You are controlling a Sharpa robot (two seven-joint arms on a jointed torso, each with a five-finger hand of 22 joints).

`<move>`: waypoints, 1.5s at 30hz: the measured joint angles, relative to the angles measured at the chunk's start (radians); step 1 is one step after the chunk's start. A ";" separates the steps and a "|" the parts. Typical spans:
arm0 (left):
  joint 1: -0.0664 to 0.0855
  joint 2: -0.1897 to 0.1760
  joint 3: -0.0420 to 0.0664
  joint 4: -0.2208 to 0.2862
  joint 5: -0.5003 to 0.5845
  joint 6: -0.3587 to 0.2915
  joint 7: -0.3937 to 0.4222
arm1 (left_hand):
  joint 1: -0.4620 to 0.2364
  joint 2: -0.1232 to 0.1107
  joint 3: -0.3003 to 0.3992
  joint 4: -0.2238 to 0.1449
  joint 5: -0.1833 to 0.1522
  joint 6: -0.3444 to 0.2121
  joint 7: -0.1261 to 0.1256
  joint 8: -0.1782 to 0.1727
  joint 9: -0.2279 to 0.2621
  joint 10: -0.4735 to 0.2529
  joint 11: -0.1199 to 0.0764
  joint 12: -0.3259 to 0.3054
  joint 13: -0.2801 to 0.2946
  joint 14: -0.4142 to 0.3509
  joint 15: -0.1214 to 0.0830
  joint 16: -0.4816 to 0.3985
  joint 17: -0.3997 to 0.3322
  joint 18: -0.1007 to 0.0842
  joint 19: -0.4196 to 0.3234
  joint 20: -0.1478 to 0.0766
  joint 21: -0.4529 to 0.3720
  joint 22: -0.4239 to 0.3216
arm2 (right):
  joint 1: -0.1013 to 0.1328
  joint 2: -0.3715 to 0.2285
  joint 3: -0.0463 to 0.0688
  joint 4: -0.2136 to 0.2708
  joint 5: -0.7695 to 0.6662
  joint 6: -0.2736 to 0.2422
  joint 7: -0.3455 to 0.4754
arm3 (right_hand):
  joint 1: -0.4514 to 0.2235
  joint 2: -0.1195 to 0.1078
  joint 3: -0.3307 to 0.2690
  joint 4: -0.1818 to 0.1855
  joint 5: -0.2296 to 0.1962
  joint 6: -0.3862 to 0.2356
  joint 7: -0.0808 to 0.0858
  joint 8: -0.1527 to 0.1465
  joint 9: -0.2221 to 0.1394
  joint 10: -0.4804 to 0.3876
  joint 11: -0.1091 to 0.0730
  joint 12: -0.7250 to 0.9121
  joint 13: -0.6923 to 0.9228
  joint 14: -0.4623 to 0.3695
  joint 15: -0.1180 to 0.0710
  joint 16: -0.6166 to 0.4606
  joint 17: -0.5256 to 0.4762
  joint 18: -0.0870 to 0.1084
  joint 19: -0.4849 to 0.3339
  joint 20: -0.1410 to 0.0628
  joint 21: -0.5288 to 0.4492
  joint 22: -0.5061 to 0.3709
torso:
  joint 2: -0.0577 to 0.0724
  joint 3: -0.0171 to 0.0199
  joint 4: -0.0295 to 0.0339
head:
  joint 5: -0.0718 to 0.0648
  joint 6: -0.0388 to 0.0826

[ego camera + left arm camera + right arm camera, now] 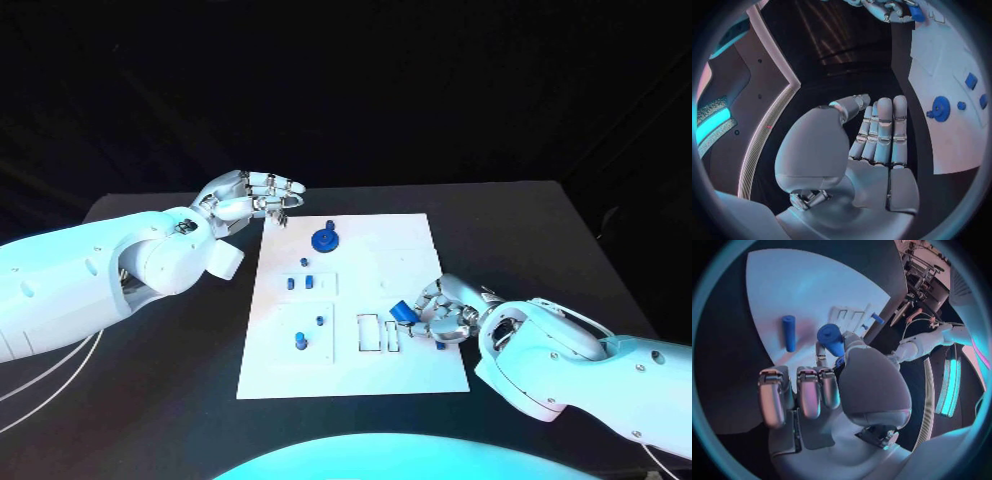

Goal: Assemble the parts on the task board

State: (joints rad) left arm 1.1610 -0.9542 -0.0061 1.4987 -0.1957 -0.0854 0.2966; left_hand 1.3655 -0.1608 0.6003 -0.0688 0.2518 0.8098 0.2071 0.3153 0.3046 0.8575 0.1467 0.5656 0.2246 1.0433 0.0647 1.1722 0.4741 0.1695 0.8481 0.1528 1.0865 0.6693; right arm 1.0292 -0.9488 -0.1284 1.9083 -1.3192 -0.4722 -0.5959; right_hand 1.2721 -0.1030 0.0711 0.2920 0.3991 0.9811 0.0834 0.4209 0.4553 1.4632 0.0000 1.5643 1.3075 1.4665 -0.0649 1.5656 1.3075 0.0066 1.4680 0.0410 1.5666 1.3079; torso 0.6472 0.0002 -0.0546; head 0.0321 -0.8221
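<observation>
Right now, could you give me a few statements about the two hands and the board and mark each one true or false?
1. The right hand holds a blue part. True.
2. The left hand grips the blue gear. False: it holds nothing and hovers at the far left corner of the task board, apart from the gear.
3. The right hand is over the board's right edge, near the rectangular slots. True.
4. The board is bare of parts. False: the gear and several small blue pieces sit on it.
5. The left hand's fingers lie stretched out side by side. True.
</observation>
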 measured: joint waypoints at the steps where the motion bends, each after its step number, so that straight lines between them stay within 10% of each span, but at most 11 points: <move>1: 0.000 0.000 0.000 0.000 0.000 0.000 0.000 | 0.000 0.000 0.000 0.000 0.000 0.000 0.000 0.000 0.000 0.000 0.000 0.000 0.000 0.000 0.000 0.000 0.000 0.000 0.000 0.000 0.000 0.000 | 0.006 -0.002 0.001 0.005 0.008 -0.005 0.003 | 0.000 0.000 0.001 -0.001 0.000 0.000 0.000 0.000 0.000 0.000 0.000 0.000 0.000 0.000 0.000 0.000 0.000 0.000 0.000 0.000 0.000 0.000 | 0.000 -0.0001 0.0000 | 0.000 0.000; 19: 0.000 0.000 0.000 0.000 0.000 0.006 -0.001 | -0.004 0.004 0.003 0.003 0.000 0.000 0.000 0.004 0.001 0.000 0.000 0.005 0.000 0.000 0.000 0.000 0.000 0.000 0.000 0.000 0.000 -0.001 | 0.007 0.079 0.001 -0.011 0.108 0.026 0.018 | -0.009 0.007 0.014 0.003 -0.001 0.004 0.004 0.000 0.000 0.004 -0.003 0.000 0.000 0.000 0.000 0.000 0.000 0.000 -0.004 -0.004 0.000 0.000 | 0.000 -0.0010 0.0012 | 0.000 0.000; 45: 0.000 -0.002 0.000 0.008 0.000 0.055 0.003 | -0.007 0.007 0.000 0.006 0.004 0.000 0.000 0.008 0.002 0.000 0.000 0.005 -0.001 0.000 0.000 0.000 0.001 0.000 0.000 0.000 -0.004 -0.004 | -0.007 0.128 0.002 -0.053 0.093 0.048 -0.007 | -0.170 0.019 -0.023 0.003 -0.268 0.046 -0.024 0.021 0.018 0.004 -0.003 0.000 0.000 0.000 0.000 0.000 0.000 0.000 -0.004 -0.003 0.000 -0.001 | 0.001 -0.0004 0.0001 | 0.008 -0.008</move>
State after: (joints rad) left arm 1.1609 -0.9565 -0.0065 1.5065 -0.1954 -0.0303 0.2999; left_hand 1.3587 -0.1538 0.6002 -0.0632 0.2554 0.8098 0.2071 0.3230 0.3068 0.8578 0.1467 0.5701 0.2238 1.0434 0.0647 1.1722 0.4747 0.1695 0.8483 0.1526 1.0826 0.6653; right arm 1.0217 -0.8203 -0.1268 1.8555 -1.2262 -0.4246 -0.6026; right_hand 1.1020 -0.0844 0.0477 0.2951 0.1310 1.0275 0.0592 0.4419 0.4729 1.4669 -0.0034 1.5643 1.3074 1.4665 -0.0647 1.5655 1.3076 0.0066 1.4644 0.0376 1.5665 1.3074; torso 0.6482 -0.0002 -0.0545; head 0.0398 -0.8301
